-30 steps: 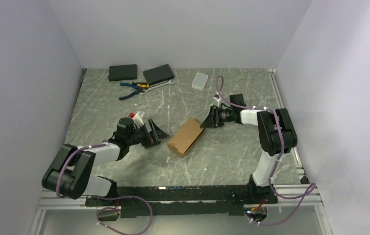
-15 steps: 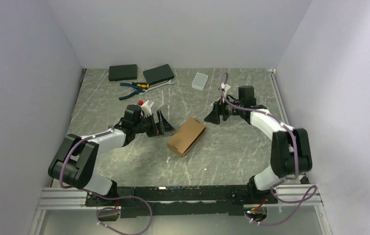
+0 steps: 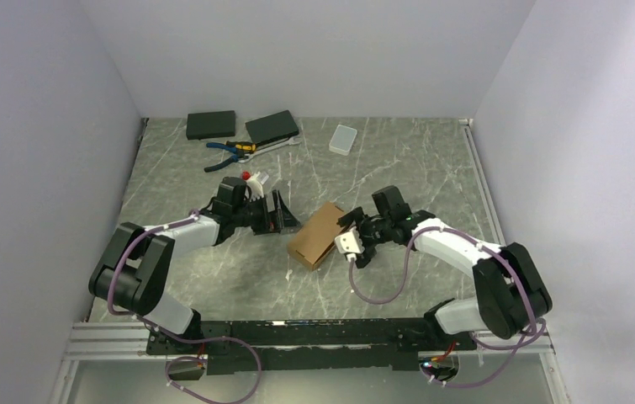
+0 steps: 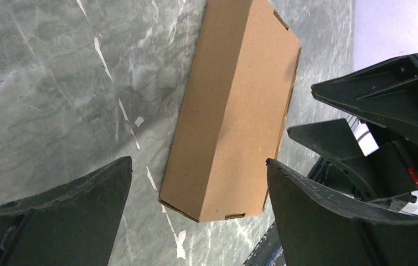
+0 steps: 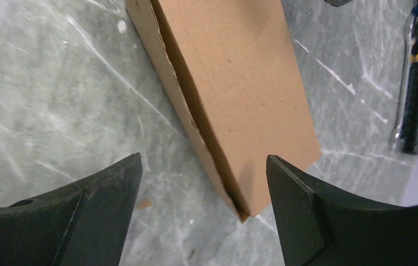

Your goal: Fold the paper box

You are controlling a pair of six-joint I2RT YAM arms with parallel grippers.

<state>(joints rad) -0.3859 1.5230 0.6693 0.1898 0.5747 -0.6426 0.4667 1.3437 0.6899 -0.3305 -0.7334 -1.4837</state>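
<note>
Pale, plain walls close in on three sides of a grey marbled table (image 3: 213,269). Near its middle lies the plain brown cardboard paper box (image 3: 320,234), folded shut into a small rectangular carton. It rests flat on the table with its long axis set diagonally, the near end toward the left arm's side.

The left claw (image 3: 284,217) sits low, just beside the box's left long side and pointing at it. Its two dark fingers (image 4: 79,194) are spread wide apart with nothing between them. In the left wrist view the box lies ahead of the fingertips, and the other arm's claw shows beyond it.

The right claw (image 3: 350,240) faces the box from the opposite side, close to its right long edge. Its fingers (image 5: 300,194) are also spread wide and hold nothing. The right wrist view shows the box's long side, where a folded panel leaves a thin dark slit along the seam.

Toward the far edge of the table, well apart from the box, lie two flat black rectangular boxes (image 3: 211,124) and (image 3: 272,126). Beside them are blue-and-yellow-handled pliers (image 3: 228,151) and a silver wrench (image 3: 278,145). A small translucent white plastic case (image 3: 342,139) lies farther right.
</note>
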